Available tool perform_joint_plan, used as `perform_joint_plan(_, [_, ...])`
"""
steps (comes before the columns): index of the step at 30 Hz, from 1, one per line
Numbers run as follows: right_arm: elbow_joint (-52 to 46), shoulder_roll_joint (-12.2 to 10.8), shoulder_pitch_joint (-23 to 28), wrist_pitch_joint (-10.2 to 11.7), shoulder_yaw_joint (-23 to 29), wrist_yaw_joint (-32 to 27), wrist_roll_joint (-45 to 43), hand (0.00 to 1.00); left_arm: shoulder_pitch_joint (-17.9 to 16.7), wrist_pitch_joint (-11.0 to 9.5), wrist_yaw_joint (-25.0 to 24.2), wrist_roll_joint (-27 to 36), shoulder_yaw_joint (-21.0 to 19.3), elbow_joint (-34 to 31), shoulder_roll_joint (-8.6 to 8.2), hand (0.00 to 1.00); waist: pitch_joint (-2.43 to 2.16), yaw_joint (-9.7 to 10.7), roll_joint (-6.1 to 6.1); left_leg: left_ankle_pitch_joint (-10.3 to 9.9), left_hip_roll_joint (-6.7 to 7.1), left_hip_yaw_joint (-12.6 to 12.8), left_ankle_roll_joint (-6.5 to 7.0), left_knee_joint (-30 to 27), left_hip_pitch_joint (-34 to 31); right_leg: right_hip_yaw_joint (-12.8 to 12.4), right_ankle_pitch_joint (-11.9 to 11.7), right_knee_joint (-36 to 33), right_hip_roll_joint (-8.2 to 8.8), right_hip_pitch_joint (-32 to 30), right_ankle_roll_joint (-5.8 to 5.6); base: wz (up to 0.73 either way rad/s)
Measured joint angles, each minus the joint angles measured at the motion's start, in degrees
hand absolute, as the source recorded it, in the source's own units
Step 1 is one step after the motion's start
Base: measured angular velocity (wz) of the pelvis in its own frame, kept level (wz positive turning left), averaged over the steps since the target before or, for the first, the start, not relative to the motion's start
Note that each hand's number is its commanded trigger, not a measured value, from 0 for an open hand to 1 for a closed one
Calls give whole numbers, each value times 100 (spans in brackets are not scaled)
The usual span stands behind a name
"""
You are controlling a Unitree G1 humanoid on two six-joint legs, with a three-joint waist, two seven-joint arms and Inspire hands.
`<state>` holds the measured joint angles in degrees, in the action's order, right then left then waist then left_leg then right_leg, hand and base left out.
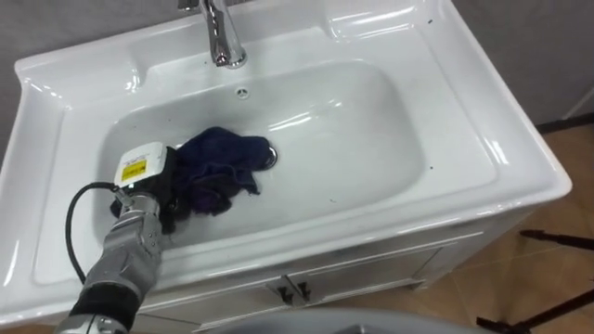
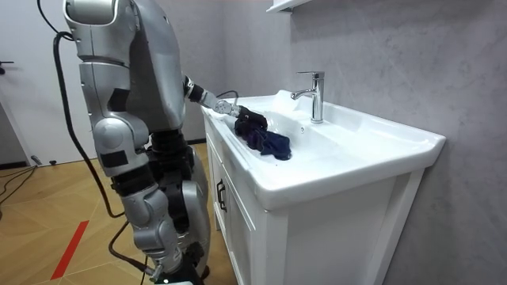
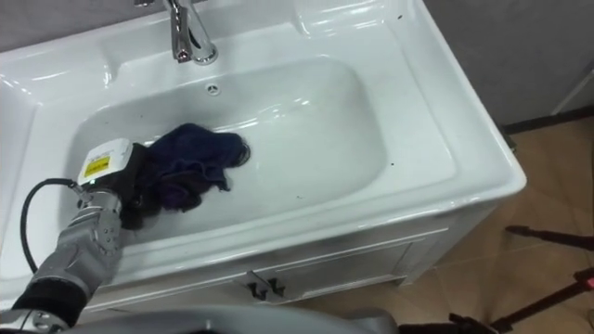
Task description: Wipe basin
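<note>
The robot stands at the front of a white vanity cabinet (image 1: 371, 269), its left robot hand (image 1: 148, 190) reaching over the near rim onto the floor of the basin (image 1: 371, 121). It meets the left edge of a crumpled dark blue cloth (image 1: 218, 167), but whether it grasps the cloth or only presses on it cannot be told. The cloth spreads from the robot hand to its right, its far tip touching the drain (image 1: 270, 155); beyond the robot hand and further right are the overflow hole (image 1: 242, 92) and the chrome faucet (image 1: 221, 32).
</note>
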<state>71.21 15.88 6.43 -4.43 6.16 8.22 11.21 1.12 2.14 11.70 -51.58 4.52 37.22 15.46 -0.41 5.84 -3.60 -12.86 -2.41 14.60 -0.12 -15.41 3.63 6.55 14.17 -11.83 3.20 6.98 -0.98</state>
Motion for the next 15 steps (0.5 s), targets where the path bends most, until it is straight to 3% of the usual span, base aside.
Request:
perform_joint_plan(2, [3,-30,-4,22,-4,-11,136,0,-3,28,-2,144,-2,-114,-2,100,8,-4,41,-1,6,-56,-1,0,-10,37,0,11,0,13,0,10])
perform_joint_plan(6, [8,-100,51,76,-29,-24,248,0,-115,2,61,265,-158,-1021,-3,100,33,-117,72,-26,6,-171,-39,-30,-104,140,-5,59,-10,-6,5,12])
perform_joint_plan(13, [127,-240,6,270,-170,-184,478,0,-115,-30,607,261,-276,-1962,-6,100,19,-139,28,-27,15,-263,-42,-1,-114,246,-39,126,-15,76,15,7])
perform_joint_plan(15, [244,-263,-16,330,-165,-184,473,0,-115,-226,837,262,-328,-2258,-13,100,29,-142,-12,-26,15,-301,-42,1,-106,292,-39,125,-17,101,16,9])
